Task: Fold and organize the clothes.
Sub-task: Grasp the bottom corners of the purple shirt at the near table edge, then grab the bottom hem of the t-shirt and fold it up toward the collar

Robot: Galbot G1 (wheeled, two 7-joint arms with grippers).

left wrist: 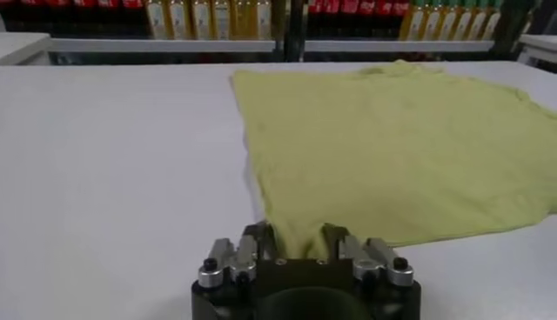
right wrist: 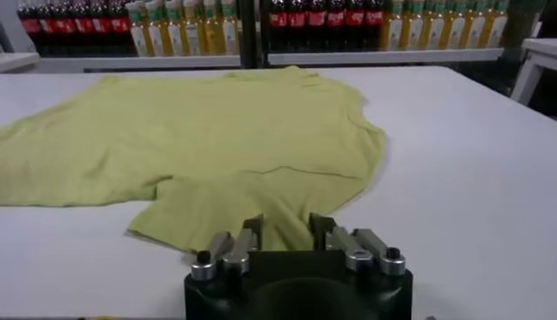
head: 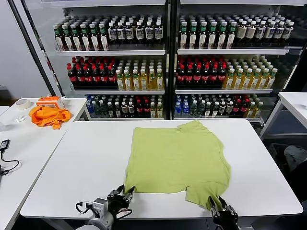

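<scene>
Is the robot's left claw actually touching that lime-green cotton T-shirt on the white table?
Touching. The left wrist view shows the lime-green T-shirt corner bunched between the left gripper jaws, which pinch its near edge.

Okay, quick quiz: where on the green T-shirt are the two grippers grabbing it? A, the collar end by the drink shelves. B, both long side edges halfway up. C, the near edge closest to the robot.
C: the left gripper and right gripper both pinch the T-shirt's near edge, jaws closing on fabric.
</scene>
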